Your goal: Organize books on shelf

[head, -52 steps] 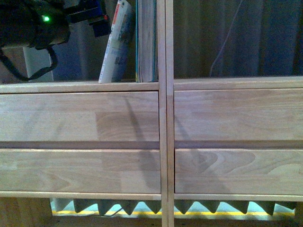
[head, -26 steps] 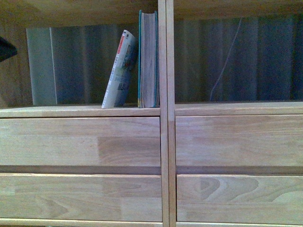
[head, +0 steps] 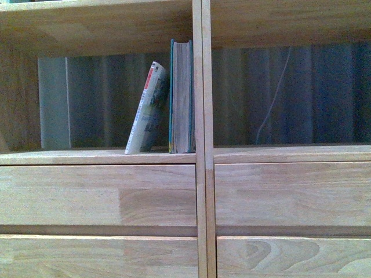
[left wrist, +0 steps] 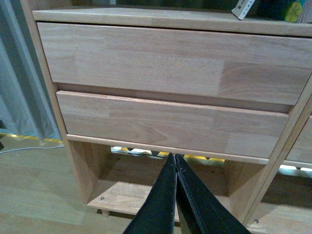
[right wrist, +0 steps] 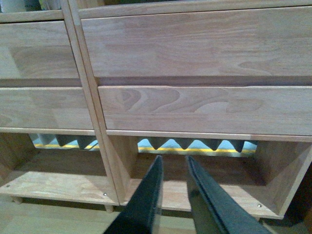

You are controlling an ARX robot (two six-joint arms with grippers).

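Note:
In the front view the teal hardback [head: 181, 95] stands upright against the centre divider [head: 202, 139] of the light-wood shelf [head: 98, 156], in the left compartment. The thin white paperback [head: 148, 110] leans against its left side. Neither arm shows in the front view. In the left wrist view my left gripper [left wrist: 175, 157] is shut and empty, low in front of the left drawers [left wrist: 170, 124]; a corner of the paperback [left wrist: 243, 7] shows on the board above. In the right wrist view my right gripper [right wrist: 173, 160] is open and empty, low before the right drawers [right wrist: 204, 109].
A grey curtain [head: 290, 92] and a thin hanging cord [head: 272, 98] show behind the open back. The bottom compartments [right wrist: 161, 190] stand open above a wooden floor [left wrist: 34, 195]. Dark foam wedges and a yellow line [right wrist: 190, 146] lie behind the unit.
The front view has risen: the shelf board and books have slid down the picture. The left arm, seen at the upper left one second ago, has left that view.

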